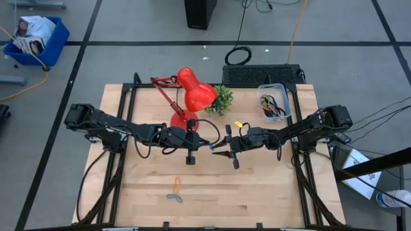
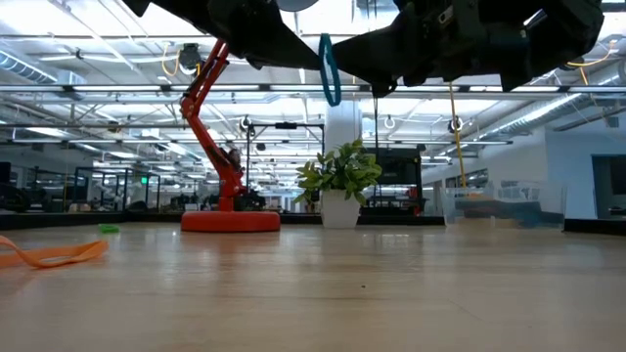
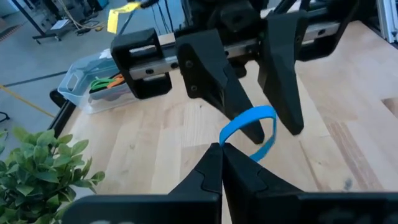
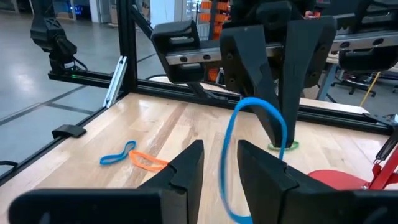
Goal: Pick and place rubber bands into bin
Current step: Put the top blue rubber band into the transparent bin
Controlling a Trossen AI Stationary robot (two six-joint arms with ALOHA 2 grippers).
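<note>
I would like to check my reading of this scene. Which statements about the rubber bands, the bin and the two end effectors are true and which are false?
1. The left end effector is shut on a blue rubber band, held above the table. True.
2. The right end effector is also shut on that band. False: its fingers are open and the band hangs between them.
3. The bin is empty. False: several coloured bands lie in it.
4. An orange band and a second blue band lie next to each other on the table. True.
</note>
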